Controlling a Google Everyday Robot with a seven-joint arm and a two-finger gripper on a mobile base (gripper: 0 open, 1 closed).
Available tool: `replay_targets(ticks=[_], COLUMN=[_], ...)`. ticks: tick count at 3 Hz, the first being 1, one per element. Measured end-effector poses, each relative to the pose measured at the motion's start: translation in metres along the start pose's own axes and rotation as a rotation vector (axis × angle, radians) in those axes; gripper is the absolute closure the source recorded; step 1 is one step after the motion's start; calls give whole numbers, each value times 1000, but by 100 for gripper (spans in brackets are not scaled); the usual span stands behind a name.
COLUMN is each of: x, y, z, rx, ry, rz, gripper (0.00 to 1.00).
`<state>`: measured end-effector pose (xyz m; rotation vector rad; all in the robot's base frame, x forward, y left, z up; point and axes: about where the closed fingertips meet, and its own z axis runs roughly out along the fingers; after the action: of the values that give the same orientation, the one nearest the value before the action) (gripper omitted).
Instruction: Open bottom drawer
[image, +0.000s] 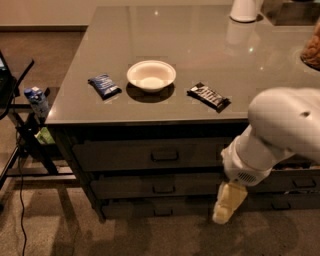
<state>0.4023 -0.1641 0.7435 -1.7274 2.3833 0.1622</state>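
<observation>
Bare floor (150, 235) before bottom drawer (145, 208); claw (222, 212) hangs beside its end.

We can read no text anywhere. The blue packet (104, 85) and the dark bar (208, 96) on the desk (200, 45) carry pale print we cannot make out, likewise the bottle (37, 100) at left. The end effector (227, 204) hangs before the bottom drawer (145, 208), right of its handle.

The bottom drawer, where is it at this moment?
The bottom drawer is the lowest front of the left stack in the camera view, just above the floor; the claw hangs at its right end.
</observation>
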Motion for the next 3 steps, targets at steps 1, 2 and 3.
replay_targets(ticks=[1,2,3], x=[9,9,19], y=[2,3,15], z=[64,65,112], rx=[-56,-56,-106], ry=[3,4,1], rz=[62,61,69], gripper=[0,0,0])
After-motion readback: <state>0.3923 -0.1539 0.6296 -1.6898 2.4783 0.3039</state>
